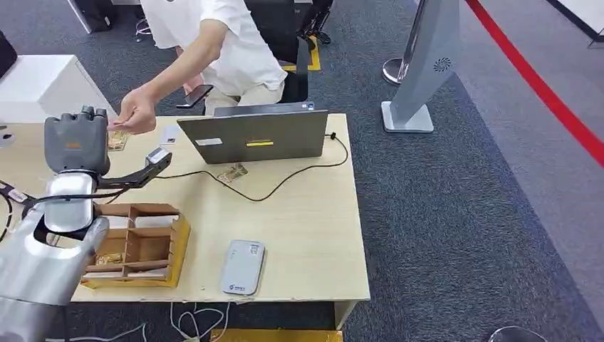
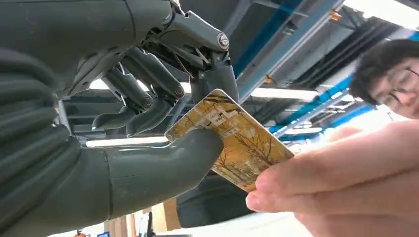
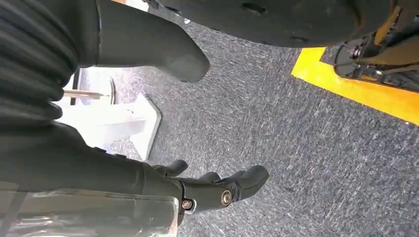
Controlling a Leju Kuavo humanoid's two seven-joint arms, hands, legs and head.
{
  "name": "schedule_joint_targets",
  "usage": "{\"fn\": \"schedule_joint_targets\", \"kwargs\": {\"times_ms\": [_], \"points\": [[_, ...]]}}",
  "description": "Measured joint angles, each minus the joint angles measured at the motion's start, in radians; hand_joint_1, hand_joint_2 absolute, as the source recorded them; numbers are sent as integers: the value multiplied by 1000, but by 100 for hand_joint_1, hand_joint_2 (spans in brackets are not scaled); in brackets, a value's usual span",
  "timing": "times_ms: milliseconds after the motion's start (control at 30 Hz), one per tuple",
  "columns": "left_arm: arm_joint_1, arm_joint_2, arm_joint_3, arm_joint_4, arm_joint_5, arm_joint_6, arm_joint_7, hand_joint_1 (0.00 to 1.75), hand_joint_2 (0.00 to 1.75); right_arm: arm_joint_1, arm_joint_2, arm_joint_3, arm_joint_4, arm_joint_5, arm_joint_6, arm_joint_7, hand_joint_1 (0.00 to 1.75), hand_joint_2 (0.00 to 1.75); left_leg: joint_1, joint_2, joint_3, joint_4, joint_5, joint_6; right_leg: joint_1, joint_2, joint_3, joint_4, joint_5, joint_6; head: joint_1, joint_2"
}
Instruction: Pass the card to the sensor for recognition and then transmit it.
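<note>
- Left hand (image 2: 163,128) is pinching the card (image 2: 232,143); a person's hand (image 2: 341,182) is gripping its other end.
- Right hand (image 3: 212,190) is hanging, fingers apart, holding nothing, I'm seeing.
- Cardboard box (image 1: 135,246) is holding cards.

From the head view I can't make out the card (image 1: 117,140): my left hand (image 1: 76,141) covers most of it, and the person's hand (image 1: 135,112) just beyond covers more. In the left wrist view my thumb (image 2: 163,168) and the person's fingers (image 2: 316,173) hide its near corners. My right hand (image 3: 217,190) is cut off at the edge.
</note>
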Motion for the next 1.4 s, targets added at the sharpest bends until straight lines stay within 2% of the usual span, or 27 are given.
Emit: {"fn": "schedule_joint_targets", "kwargs": {"times_ms": [33,300,467,667,733,833,933,1000,1100,1200,1300,1367,1400], "points": [[0,-3,0,3,0,-2,-4,0,175,0,0,1,0,0,0,0,0,175,0,1,-1,0,0,0,0,1,-1,0,0,0,0,0],[8,-16,30,10,0,19,-16,0,175,2,3,11,5,0,-5,4,0,175,0,0,-2,-1,-1,0,0,0,-2,0,0,-1,-1,0],[36,-16,80,0,0,19,-33,0,175,4,7,23,7,0,-13,9,0,175,0,0,-2,-2,0,0,0,0,-2,0,0,-1,-1,0],[55,-15,101,-9,0,14,-36,0,175,5,10,25,8,0,-13,9,0,175,0,-2,-2,-2,1,-1,0,-2,-1,0,0,-1,-1,0],[73,-7,109,-25,0,8,-37,0,175,5,11,25,8,0,-13,10,0,175,0,-1,-2,-2,1,-1,0,-1,-1,0,0,-1,-1,0],[142,27,152,-79,0,6,-50,0,175,8,16,25,8,-1,-14,18,0,175,0,1,-1,-3,1,-1,0,1,-1,1,0,-1,-1,0],[251,64,249,-141,0,24,-100,0,175,14,22,25,8,-3,-16,21,0,175,0,1,-1,-4,1,-1,0,2,-3,1,0,-2,-1,0],[315,86,312,-172,0,34,-112,0,175,14,24,25,8,-2,-16,22,0,175,0,1,-1,-6,1,-1,0,1,-3,1,-1,-2,-1,0],[439,121,456,-218,8,81,-174,0,175,15,30,25,8,-3,-24,22,0,175,0,4,0,-7,-1,-3,0,3,-2,1,-2,-4,-2,0],[579,149,657,-244,92,156,-266,0,175,17,35,25,8,-8,-37,21,0,175,1,7,2,-8,-2,-5,0,6,-3,1,-3,-6,-2,0],[676,146,888,-240,222,209,-405,0,175,19,37,25,8,-10,-48,18,0,175,2,6,1,-8,-2,-5,2,5,-4,0,-5,-5,-3,0],[701,134,1013,-227,264,204,-493,0,175,19,37,25,8,-12,-50,18,0,175,2,3,0,-8,-2,-5,2,2,-3,0,-6,-6,-2,0],[705,119,1076,-216,308,167,-534,0,175,18,37,24,8,-15,-53,17,0,175,2,1,0,-8,-2,-5,2,-1,-1,0,-7,-6,-2,0]]}}
